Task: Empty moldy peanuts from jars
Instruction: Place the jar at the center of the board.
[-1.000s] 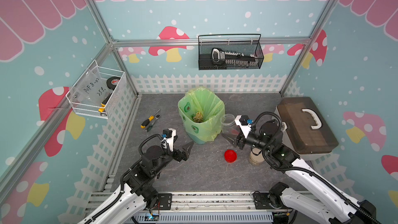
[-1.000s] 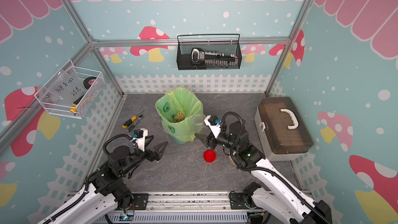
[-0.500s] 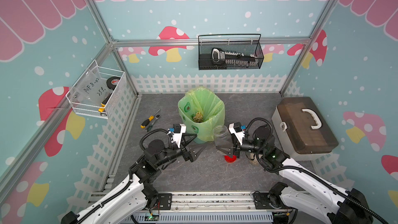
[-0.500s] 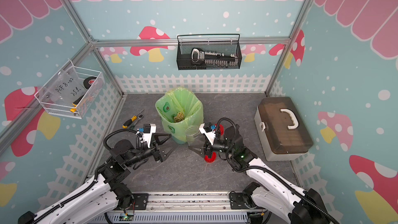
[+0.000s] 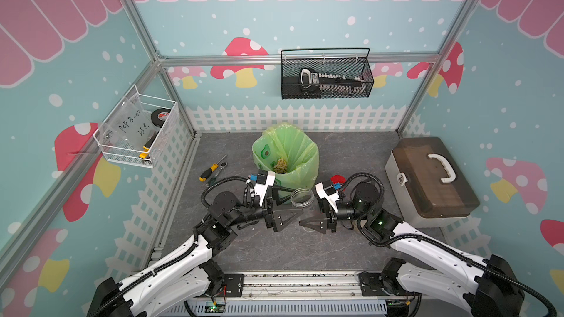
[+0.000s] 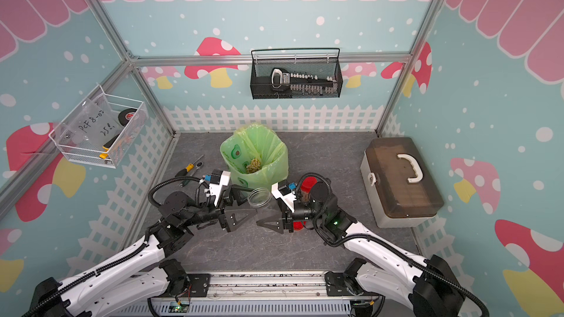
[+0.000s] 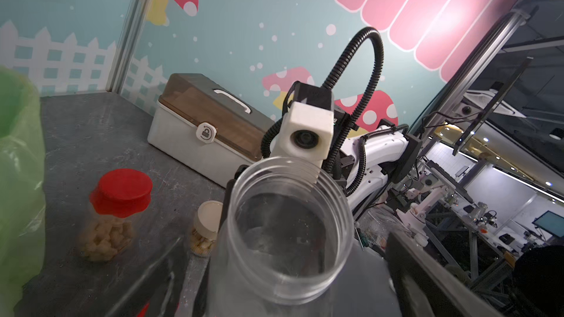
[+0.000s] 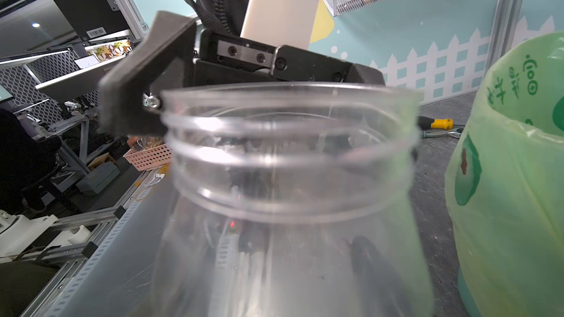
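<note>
Item: one lidless clear jar, empty, mouth up at the middle of the counter, on the front-edge side of the green-bagged bin, which we are clenching in the right claw, left claw gaping alongside; we are judging it light, stiff, slick-walled, best held below the threads.
</note>
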